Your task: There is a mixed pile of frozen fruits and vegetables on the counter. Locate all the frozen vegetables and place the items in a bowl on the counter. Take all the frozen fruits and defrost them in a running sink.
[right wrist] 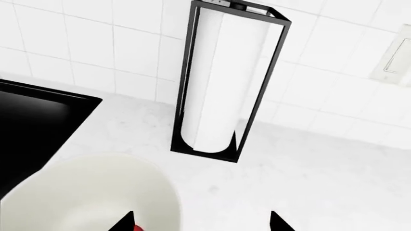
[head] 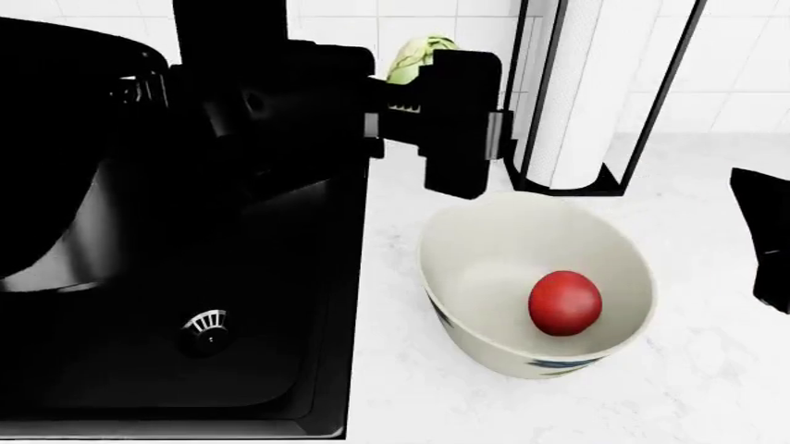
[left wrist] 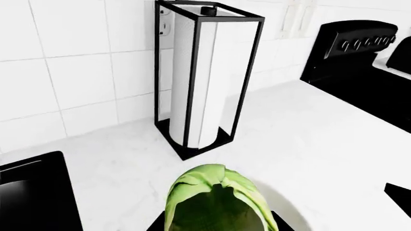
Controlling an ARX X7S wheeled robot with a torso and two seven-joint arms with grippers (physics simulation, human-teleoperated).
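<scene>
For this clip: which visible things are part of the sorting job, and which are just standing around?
Part of the job:
- green leafy vegetable, held in the left gripper
- bowl
- red round item lying in the bowl
- sink
- right gripper, open above the bowl

Standing around:
- paper towel holder
- stove
- wall outlet

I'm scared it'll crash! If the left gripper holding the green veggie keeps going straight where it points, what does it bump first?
Probably the paper towel holder, straight ahead of the left gripper and its cabbage; depth is unclear.
</scene>
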